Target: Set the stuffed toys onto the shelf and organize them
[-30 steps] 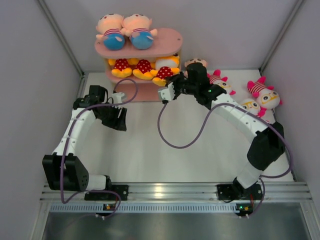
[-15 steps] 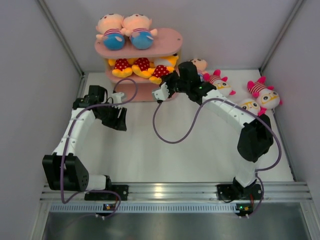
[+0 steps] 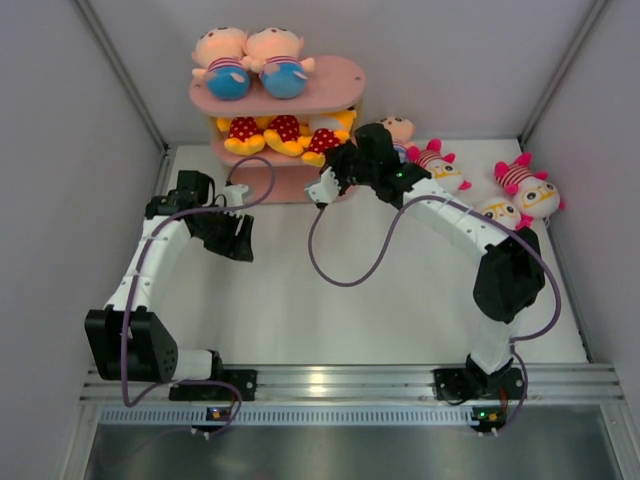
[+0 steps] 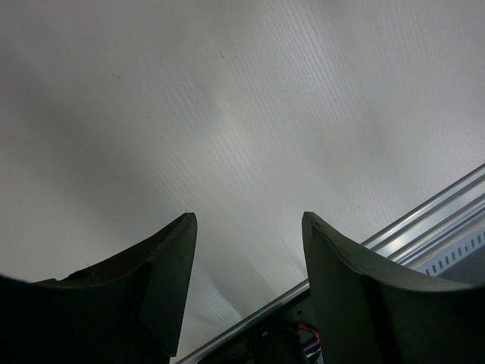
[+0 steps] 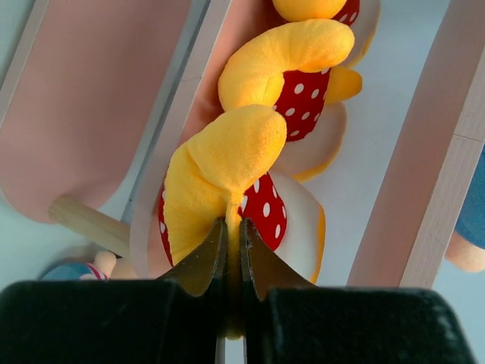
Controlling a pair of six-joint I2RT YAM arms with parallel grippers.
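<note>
While pinching a yellow fold of the yellow-orange plush toy with a red white-dotted body (image 5: 227, 163), jaws clamped tight: right gripper (image 5: 233, 227), at the right end of the middle board of the pink three-tier shelf with wooden posts (image 3: 335, 85). Toy on that board, next to two alike. Left gripper (image 4: 250, 220) spread apart over the white table (image 4: 227, 91), grasping nothing. Held toy's face out of sight in the wrist view, largely tucked under the top board from above. Peach-headed doll in blue pants (image 3: 400, 127) half covered by the right arm. Versus a second ago, right arm pushed closer to the shelf, toy deeper in; left arm unmoved.
</note>
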